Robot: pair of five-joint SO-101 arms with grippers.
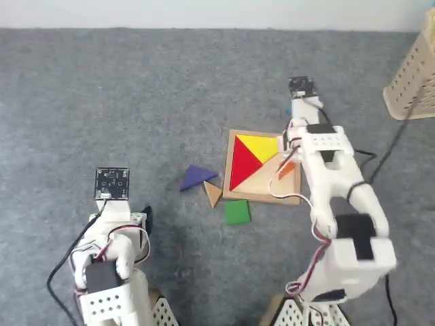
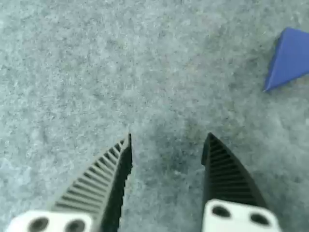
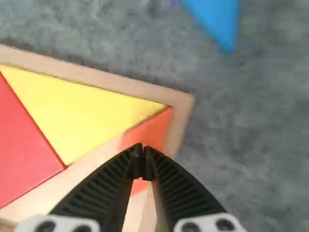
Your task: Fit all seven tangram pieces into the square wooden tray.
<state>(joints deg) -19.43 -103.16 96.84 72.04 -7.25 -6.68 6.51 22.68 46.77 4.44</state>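
Hanging pressed together over the small orange wooden piece (image 3: 154,128) in a corner of the square wooden tray (image 3: 96,79), the right hand (image 3: 143,147) faces something probably light, stiff and slick, best taken by its edges.

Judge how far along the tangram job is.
Done: red triangle and yellow triangle lie in the tray. In hand: the right pincer, shut, is over the orange piece in the tray. Left: purple triangle, tan triangle, green square and blue piece lie outside.
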